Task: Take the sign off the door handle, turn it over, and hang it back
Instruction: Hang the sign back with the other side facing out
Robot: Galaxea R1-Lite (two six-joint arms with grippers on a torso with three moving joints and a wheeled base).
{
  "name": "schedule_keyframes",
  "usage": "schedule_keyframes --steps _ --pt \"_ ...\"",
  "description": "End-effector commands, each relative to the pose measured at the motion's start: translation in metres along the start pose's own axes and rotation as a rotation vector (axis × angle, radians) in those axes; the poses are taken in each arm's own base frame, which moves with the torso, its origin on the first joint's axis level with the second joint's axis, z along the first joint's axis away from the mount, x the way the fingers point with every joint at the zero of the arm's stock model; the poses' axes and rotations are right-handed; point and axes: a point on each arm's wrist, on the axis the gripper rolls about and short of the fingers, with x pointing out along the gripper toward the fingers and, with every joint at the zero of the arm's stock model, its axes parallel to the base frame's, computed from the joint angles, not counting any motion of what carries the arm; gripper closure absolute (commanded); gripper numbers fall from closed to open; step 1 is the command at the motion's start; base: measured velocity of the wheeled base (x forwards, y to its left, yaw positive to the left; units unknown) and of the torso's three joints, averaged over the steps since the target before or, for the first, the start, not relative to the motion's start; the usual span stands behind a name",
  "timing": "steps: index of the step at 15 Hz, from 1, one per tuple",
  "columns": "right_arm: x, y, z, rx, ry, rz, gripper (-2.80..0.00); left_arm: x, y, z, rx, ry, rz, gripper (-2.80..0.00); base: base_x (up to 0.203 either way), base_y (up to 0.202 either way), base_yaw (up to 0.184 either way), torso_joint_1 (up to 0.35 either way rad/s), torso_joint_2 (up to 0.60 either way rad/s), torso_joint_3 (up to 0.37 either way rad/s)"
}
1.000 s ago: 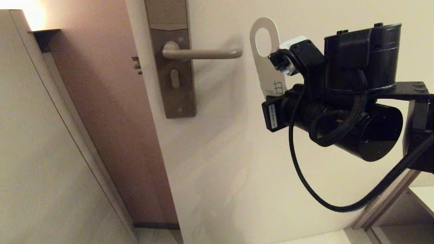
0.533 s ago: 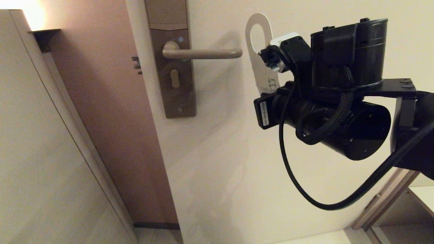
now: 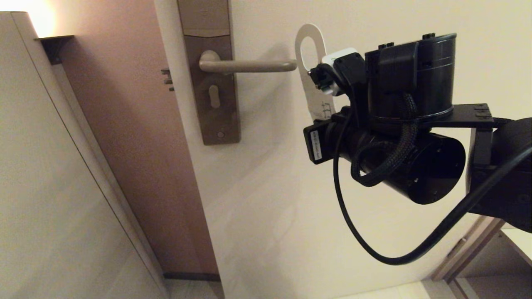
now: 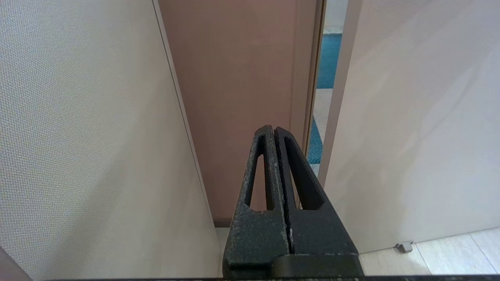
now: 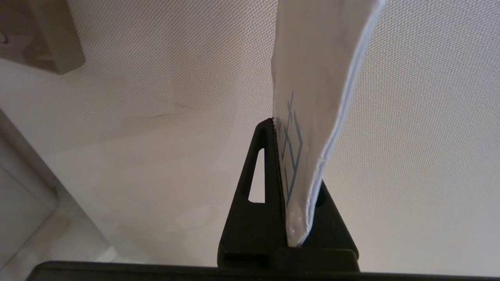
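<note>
The sign (image 3: 314, 97) shows its white side with blue print and stands upright, turned nearly edge-on. Its oval hole is level with the rounded end of the door handle (image 3: 249, 65), and that end reaches the sign's near edge. The beige lever sticks out from a tall brown lock plate (image 3: 214, 108). My right gripper (image 5: 281, 128) is shut on the sign's (image 5: 312, 78) lower end; in the head view my right arm (image 3: 399, 124) covers the fingers. My left gripper (image 4: 273, 130) is shut on nothing, low by the door frame and out of the head view.
The pale door (image 3: 291, 199) stands ajar beside a brown frame (image 3: 137, 124) and a textured wall (image 3: 50, 199). A wall lamp bracket (image 3: 54, 41) sits at the upper left. A door stop (image 4: 404, 246) lies on the floor, and blue carpet (image 4: 328, 58) shows through the gap.
My right arm has carried the sign left towards the handle's end, and the sign has turned more edge-on. The handle has not moved.
</note>
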Motion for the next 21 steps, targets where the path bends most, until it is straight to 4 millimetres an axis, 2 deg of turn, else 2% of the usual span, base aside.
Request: schedule_keyframes --steps 1,14,21 --pt "0.003 0.005 -0.002 -0.001 0.007 -0.002 0.0 0.0 0.0 0.0 -0.001 0.001 -0.001 0.0 0.0 0.0 0.0 0.0 0.0 0.0" --pt "0.01 0.029 -0.01 -0.008 0.019 0.01 0.0 0.0 0.0 0.0 0.0 0.001 -0.001 0.0 0.0 0.0 0.0 0.0 0.0 0.0" --pt "0.008 0.055 -0.012 -0.016 -0.006 0.014 0.0 0.0 0.0 0.0 -0.001 -0.001 -0.001 0.0 0.0 0.0 0.0 0.0 0.0 0.0"
